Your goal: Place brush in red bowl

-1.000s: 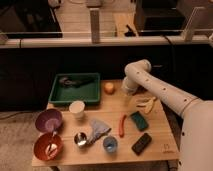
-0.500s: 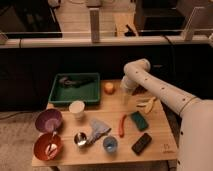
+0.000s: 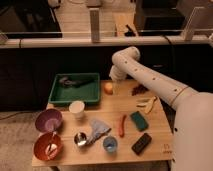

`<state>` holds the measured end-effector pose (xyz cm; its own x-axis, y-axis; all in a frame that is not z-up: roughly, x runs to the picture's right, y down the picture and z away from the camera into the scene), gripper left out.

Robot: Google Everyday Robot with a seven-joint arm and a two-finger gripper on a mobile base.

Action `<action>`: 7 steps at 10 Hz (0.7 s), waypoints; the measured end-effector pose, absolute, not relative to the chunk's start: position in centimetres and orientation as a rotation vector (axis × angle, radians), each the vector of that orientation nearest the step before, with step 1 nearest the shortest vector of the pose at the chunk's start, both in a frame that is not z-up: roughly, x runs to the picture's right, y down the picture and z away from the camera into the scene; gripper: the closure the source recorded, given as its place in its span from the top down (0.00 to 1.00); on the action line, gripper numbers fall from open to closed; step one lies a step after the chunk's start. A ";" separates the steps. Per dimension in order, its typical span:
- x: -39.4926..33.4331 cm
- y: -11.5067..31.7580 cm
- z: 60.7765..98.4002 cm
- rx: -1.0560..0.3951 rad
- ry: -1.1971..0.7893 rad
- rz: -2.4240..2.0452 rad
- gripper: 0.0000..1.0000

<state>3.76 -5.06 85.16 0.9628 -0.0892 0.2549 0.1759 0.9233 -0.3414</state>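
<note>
One brush (image 3: 78, 81) lies lengthwise in the green tray (image 3: 75, 96) at the table's far left, paler head end to the left. The gripper (image 3: 114, 80) hangs at the end of the white arm (image 3: 150, 80) just right of the tray, above an orange fruit (image 3: 108, 88) and apart from the brush; whether it is released or clenched cannot be told. The red bowl (image 3: 39, 147) sits at the near left corner and holds a pale object. The surface is a light wooden table (image 3: 150, 152), with a white-posted rail behind. A purple bowl (image 3: 48, 120), white cup (image 3: 76, 108) and steel cup (image 3: 80, 138) stand between tray and red bowl. A green sponge (image 3: 139, 120) and black block (image 3: 141, 143) lie to the right.
</note>
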 end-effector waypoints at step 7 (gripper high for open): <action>-7.2 -8.5 83.2 -0.270 -0.359 -0.243 0.80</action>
